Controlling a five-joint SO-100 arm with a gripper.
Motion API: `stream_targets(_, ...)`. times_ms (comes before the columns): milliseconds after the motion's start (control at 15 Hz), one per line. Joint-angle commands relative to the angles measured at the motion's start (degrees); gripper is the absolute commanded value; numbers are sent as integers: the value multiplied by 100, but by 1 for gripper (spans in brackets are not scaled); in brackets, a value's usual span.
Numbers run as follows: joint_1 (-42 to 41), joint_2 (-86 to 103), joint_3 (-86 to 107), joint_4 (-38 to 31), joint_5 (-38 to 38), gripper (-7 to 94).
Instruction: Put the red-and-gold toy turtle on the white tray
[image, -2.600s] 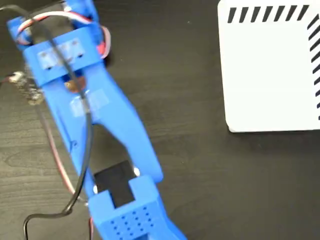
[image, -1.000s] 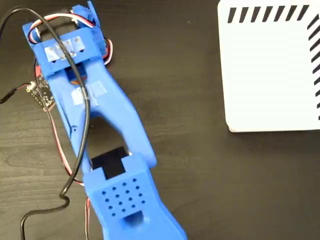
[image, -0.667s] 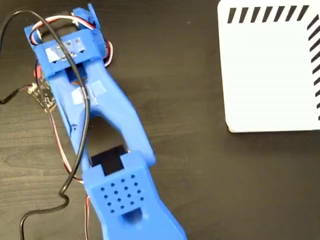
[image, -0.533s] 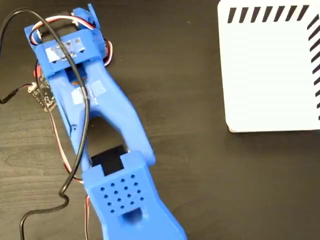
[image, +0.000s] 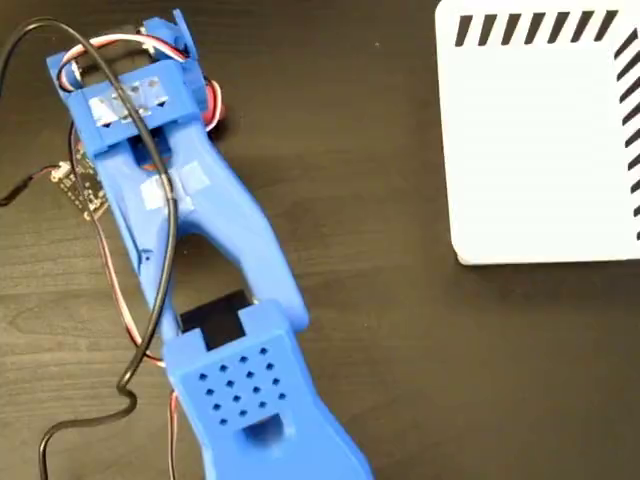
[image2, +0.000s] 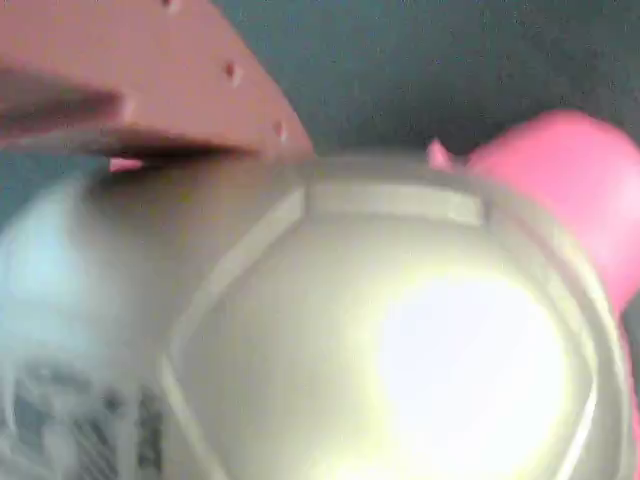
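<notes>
Fixed view: arm runs from upper left to bottom centre over the table; tray lies well apart, right of the arm, at the upper right corner. Wrist view: turtle directly below the camera, a finger touching its upper left.

1. I'm looking down on a hobby or lab robotics bench: the counter is dark wood-grain laminate, bare of any household clutter.
2. The blue arm is plainly 3D-printed plastic, with taped patches on its upper side.
3. Loose red, white and black wires trail over it, and a small bare circuit board sits at its side, so I call this a maker's setup.
4. A white tray edged in black diagonal stripes lies on the counter at top right in the fixed view, like a marked test zone.
</notes>
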Motion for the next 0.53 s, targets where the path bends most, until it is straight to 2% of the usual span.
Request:
stream_targets(0, 35, 316, -132, 53, 35, 0)
stream_targets(467, 70, 1362, -114, 0, 642, 0)
